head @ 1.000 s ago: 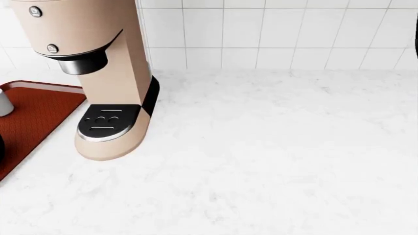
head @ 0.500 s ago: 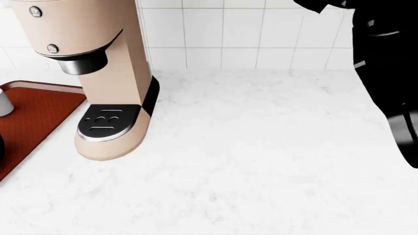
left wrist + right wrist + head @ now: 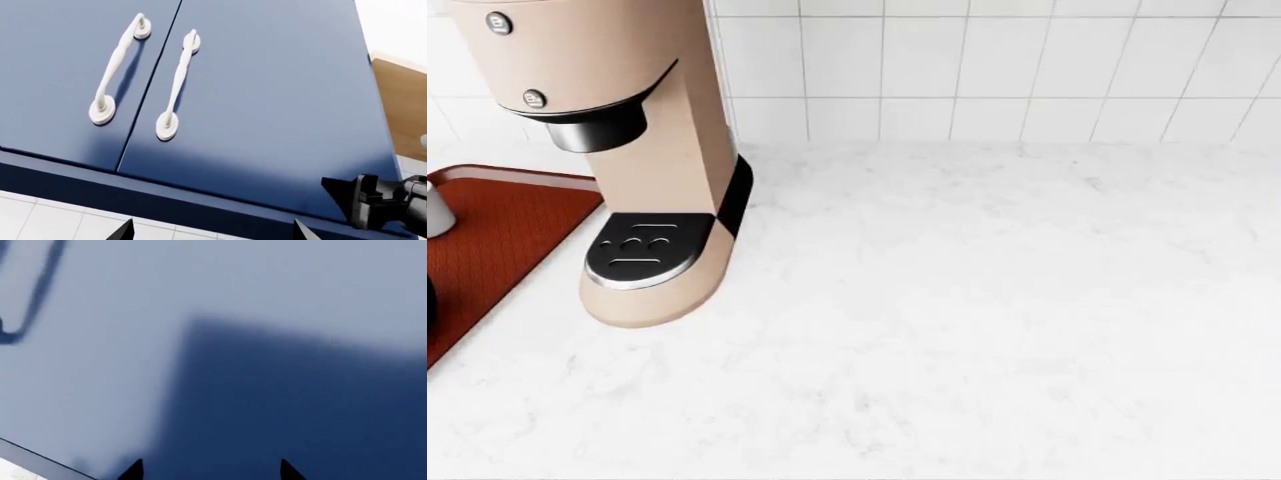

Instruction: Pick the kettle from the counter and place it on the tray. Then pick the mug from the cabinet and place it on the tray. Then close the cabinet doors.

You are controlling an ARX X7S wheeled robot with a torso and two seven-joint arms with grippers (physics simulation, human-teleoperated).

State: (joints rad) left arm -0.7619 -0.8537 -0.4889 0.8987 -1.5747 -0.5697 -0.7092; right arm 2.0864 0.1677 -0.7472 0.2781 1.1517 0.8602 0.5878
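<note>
The reddish-brown tray (image 3: 494, 240) lies on the white marble counter (image 3: 988, 300) at the head view's left edge. A slice of the white mug (image 3: 434, 210) stands on it, cut off by the frame. Only a black sliver of the kettle is in view, on the tray at the frame's left edge. Neither gripper shows in the head view. My left gripper (image 3: 212, 232) is open and empty, facing two dark blue cabinet doors (image 3: 267, 90) that stand shut, with white handles (image 3: 177, 85) side by side. My right gripper (image 3: 210, 471) is open and empty, very close to a blue door face (image 3: 267, 390).
A tall beige coffee machine (image 3: 627, 150) stands on the counter beside the tray. A white tiled wall (image 3: 988, 70) backs the counter. A black part of my right arm (image 3: 380, 205) shows in the left wrist view by the doors' lower corner.
My right arm, which filled the head view's right side half a second ago, has left that view. The counter, tray and coffee machine have not moved.
</note>
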